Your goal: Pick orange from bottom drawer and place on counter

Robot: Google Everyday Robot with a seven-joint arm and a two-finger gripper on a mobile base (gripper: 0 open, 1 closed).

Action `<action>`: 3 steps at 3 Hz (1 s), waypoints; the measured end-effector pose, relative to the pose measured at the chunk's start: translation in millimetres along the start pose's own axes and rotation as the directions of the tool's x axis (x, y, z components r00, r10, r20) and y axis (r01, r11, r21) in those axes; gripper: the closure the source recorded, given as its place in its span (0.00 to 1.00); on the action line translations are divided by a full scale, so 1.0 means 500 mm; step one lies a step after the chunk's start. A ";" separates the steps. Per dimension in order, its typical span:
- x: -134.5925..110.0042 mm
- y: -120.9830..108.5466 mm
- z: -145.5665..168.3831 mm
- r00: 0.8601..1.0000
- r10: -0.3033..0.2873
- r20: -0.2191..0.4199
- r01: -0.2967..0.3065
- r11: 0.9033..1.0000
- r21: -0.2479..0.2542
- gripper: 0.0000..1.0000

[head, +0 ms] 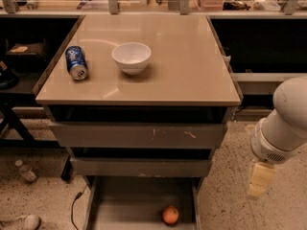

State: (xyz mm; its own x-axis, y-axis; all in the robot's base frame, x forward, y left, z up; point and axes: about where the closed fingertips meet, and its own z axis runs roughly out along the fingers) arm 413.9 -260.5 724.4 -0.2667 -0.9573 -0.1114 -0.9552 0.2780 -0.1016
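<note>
The orange (170, 215) sits in the open bottom drawer (125, 201), near right; the gripper (260, 180) hangs right of it, outside the drawer, apparently empty, its grip state unclear.

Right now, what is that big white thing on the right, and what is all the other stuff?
That white thing is a robot's arm. The pale piece hanging from its end is its pincer, the part it grabs things with. It hangs to the right of the grey cabinet, above the speckled floor.

There is only one picture, taken by one camera looking down at the cabinet from the front. Where that camera sits I cannot say.

The shiny tan top is the counter. On it a blue soda can lies on its side, and a white bowl stands beside it.

At the very bottom, the bottom drawer is pulled open, and a small orange lies in it. The pincer is away from the orange and touches none of these things.
</note>
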 end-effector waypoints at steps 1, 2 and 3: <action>0.011 0.014 0.085 0.998 0.027 0.065 -0.023 0.998 -0.055 0.00; 0.035 0.017 0.217 0.992 0.056 0.111 -0.046 0.994 -0.099 0.00; 0.057 0.039 0.352 0.991 0.052 0.127 -0.030 0.986 -0.167 0.00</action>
State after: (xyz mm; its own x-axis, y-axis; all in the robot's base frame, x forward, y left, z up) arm 410.1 -268.6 545.3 -0.2976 -0.9237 -0.2410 -0.9546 0.2899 0.0679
